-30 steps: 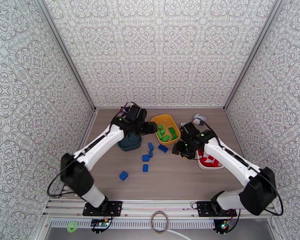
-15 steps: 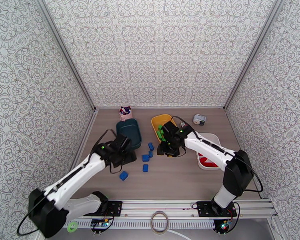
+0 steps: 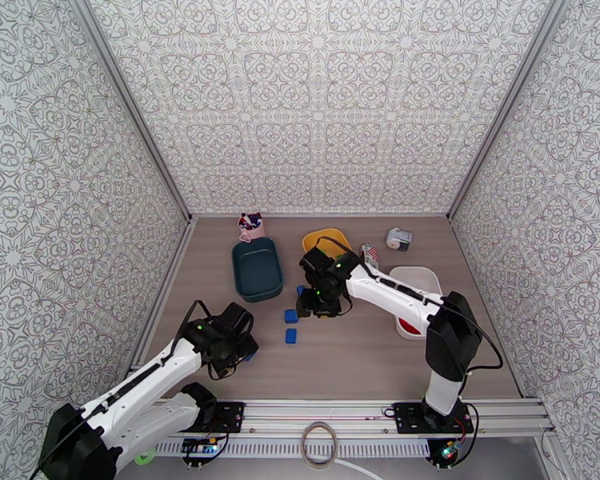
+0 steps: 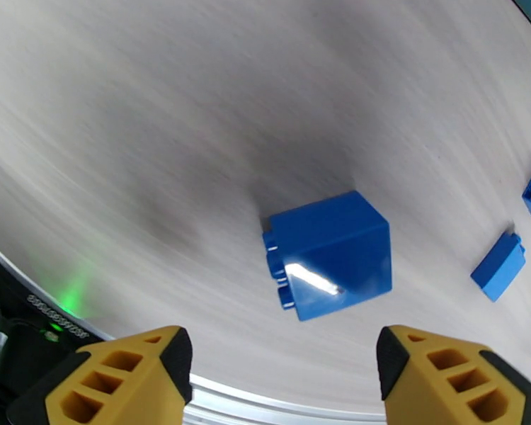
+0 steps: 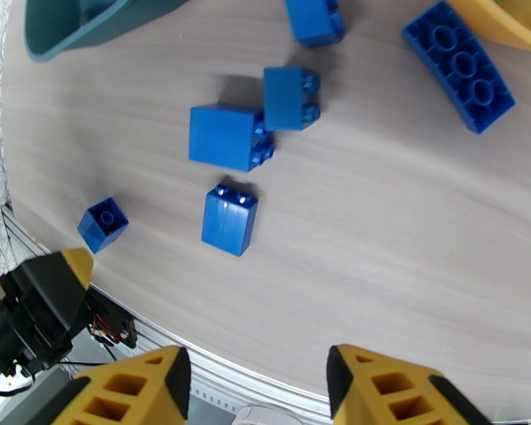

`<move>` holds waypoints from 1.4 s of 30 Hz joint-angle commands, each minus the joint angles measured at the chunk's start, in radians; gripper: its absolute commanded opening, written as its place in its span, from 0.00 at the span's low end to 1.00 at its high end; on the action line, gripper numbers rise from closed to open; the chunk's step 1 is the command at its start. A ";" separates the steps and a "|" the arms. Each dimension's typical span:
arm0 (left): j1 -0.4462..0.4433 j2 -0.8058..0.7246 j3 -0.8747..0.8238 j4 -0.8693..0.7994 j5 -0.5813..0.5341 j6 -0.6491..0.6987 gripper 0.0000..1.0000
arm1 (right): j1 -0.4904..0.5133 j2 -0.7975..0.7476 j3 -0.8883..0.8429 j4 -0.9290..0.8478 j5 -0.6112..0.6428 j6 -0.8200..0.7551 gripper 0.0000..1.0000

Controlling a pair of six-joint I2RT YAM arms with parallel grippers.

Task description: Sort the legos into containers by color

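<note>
Several blue legos lie loose on the table. In the left wrist view, one blue cube (image 4: 333, 255) rests on its side just ahead of my open left gripper (image 4: 283, 380), untouched. From above, the left gripper (image 3: 240, 350) hovers at that near-left brick. My right gripper (image 3: 312, 306) is open and empty over the blue cluster; its wrist view has a blue cube (image 5: 230, 136), a smaller brick (image 5: 230, 219), a long blue brick (image 5: 458, 65) and my right gripper (image 5: 258, 384). The teal bin (image 3: 257, 270), yellow bin (image 3: 324, 236) and white bin (image 3: 418, 275) stand behind.
A pink-and-navy toy (image 3: 252, 226) sits behind the teal bin. At the back right stands a small white-grey gadget (image 3: 398, 238), with a patterned packet (image 3: 370, 254) beside the yellow bin. Red pieces (image 3: 408, 323) lie in the white bin. The table's metal rail (image 3: 316, 410) runs along the near edge.
The left arm swung from over the teal bin back to the near left, down by the lone blue brick. The right arm moved slightly left from in front of the yellow bin to above the blue cluster.
</note>
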 commanded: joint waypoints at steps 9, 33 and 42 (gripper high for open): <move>0.065 0.075 -0.040 0.193 0.074 -0.064 0.75 | 0.006 -0.014 0.006 -0.028 0.015 -0.021 0.56; 0.133 0.201 -0.041 0.235 0.121 0.074 0.44 | 0.004 -0.062 -0.046 -0.006 0.035 0.020 0.55; 0.176 0.138 0.136 0.154 0.141 0.192 0.41 | 0.002 -0.066 -0.024 0.025 0.002 0.040 0.54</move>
